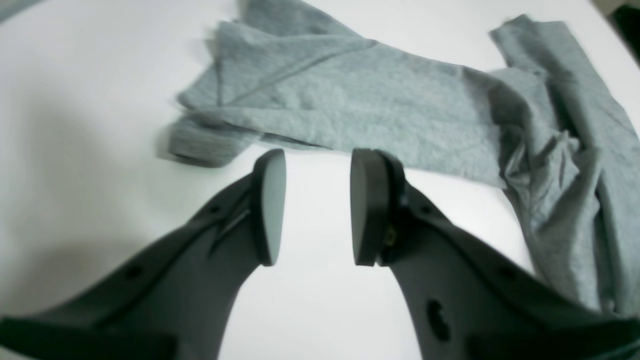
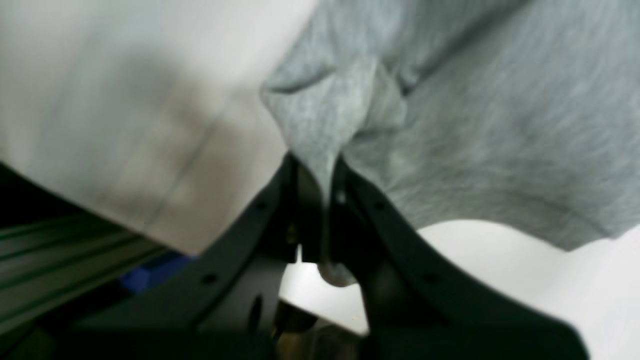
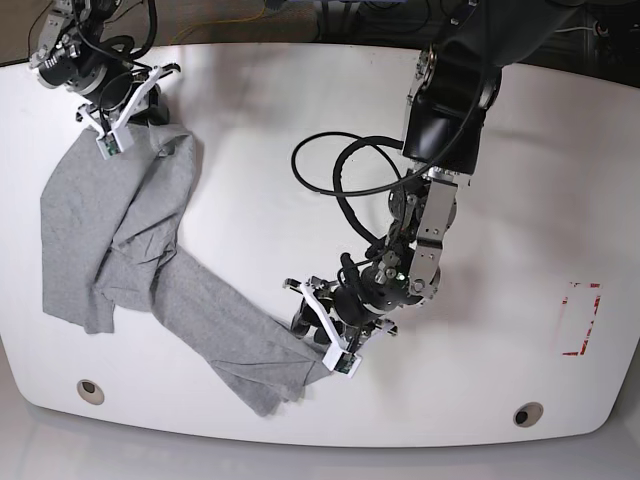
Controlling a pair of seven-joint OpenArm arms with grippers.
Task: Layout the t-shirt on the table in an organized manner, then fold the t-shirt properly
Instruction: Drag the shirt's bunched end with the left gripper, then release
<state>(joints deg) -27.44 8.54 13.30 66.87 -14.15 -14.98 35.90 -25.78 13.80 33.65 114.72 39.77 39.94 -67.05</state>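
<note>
- The heather-grey t-shirt point(image 3: 150, 270) lies crumpled on the white counter point(image 3: 260, 110), stretched in a long diagonal band from the far left corner of the base view down toward the near edge at the middle.
- Its upper part spreads wide and wrinkled at the left; its lower end narrows to a bunched tip near the front edge.
- The right pincer point(image 3: 118, 128), at the top left of the base view, is clamped on a pinch of the t-shirt's upper edge; the right wrist view shows a fold of cloth squeezed between its closed jaws.
- The left pincer point(image 1: 317, 207) sits just beside the t-shirt's lower end, its jaws parted with bare counter between the pads point(image 1: 272, 205) and nothing held.
- A black cable point(image 3: 340, 190) loops from the left arm above the counter.
- A red tape mark point(image 3: 580, 318) lies at the right, well apart from the t-shirt.
- Two round grommet holes point(image 3: 90, 391) sit near the front edge.
</note>
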